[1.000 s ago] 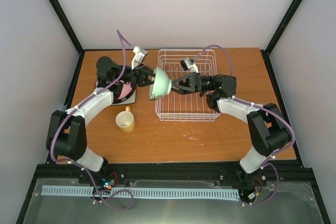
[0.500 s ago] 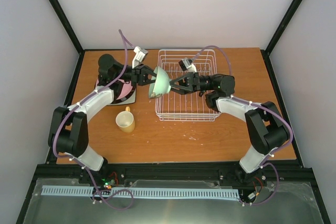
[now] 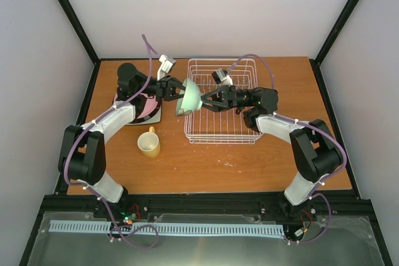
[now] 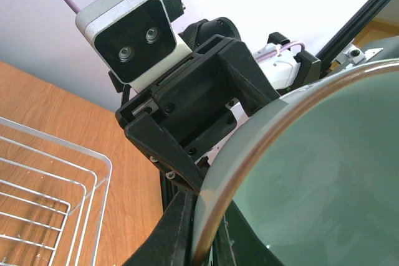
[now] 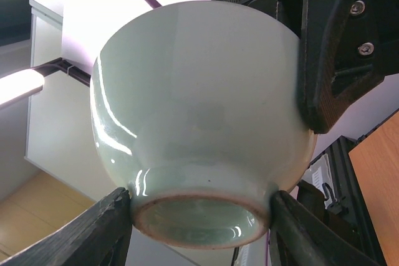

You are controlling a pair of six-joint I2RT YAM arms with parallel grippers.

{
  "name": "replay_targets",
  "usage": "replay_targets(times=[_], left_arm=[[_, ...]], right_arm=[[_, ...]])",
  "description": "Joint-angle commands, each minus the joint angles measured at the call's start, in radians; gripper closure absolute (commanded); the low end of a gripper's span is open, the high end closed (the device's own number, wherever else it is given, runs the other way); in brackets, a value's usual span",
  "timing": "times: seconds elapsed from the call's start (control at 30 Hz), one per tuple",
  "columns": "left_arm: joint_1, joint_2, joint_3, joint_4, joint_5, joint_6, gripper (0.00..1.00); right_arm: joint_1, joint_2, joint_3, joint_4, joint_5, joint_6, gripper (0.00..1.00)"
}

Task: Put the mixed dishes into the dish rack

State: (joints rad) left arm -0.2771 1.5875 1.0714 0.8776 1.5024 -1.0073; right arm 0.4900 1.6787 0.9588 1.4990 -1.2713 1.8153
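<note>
The pale green bowl [image 3: 189, 96] hangs on its side in the air over the left edge of the white dish rack [image 3: 224, 130]. My left gripper [image 3: 177, 90] is shut on its rim [image 4: 262, 147], one finger inside and one outside. My right gripper [image 3: 204, 99] reaches from the right, and its fingers [image 5: 106, 228] touch both sides of the bowl's foot ring [image 5: 199, 216]. The yellow mug [image 3: 149, 143] stands on the table, left of the rack. The pink plate [image 3: 147, 106] lies in a stack at the far left, partly hidden by my left arm.
The rack's wire floor and tines [image 4: 50, 185] lie below and to the right of the bowl. The plate stack rests on a cream square plate [image 3: 157, 116]. A dark plate shows between the pink plate and the cream one.
My right gripper has partly closed and its fingers have come against the bowl's foot. The left gripper and the bowl have shifted slightly.
</note>
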Motion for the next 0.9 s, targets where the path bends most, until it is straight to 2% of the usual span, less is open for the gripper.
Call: replay_targets(times=[0.0, 0.37, 0.43, 0.63, 0.7, 0.87], left_arm=[[-0.039, 0.033, 0.051, 0.000, -0.102, 0.020, 0.96], [-0.038, 0.055, 0.074, -0.139, -0.110, 0.125, 0.88], [-0.039, 0.061, 0.084, -0.158, -0.110, 0.140, 0.81], [-0.039, 0.085, 0.106, -0.187, -0.108, 0.159, 0.76], [-0.039, 0.092, 0.111, -0.204, -0.107, 0.169, 0.71], [-0.038, 0.106, 0.159, -0.344, -0.125, 0.273, 0.63]], right_arm=[[0.068, 0.019, 0.042, 0.178, 0.030, -0.021, 0.97], [0.017, 0.029, -0.001, 0.175, 0.068, -0.046, 0.97], [0.003, 0.033, -0.009, 0.176, 0.069, -0.048, 0.97], [-0.038, 0.043, -0.035, 0.176, 0.075, -0.058, 0.97], [-0.055, 0.046, -0.047, 0.176, 0.074, -0.063, 0.97], [-0.091, 0.054, -0.065, 0.176, 0.060, -0.067, 0.97]])
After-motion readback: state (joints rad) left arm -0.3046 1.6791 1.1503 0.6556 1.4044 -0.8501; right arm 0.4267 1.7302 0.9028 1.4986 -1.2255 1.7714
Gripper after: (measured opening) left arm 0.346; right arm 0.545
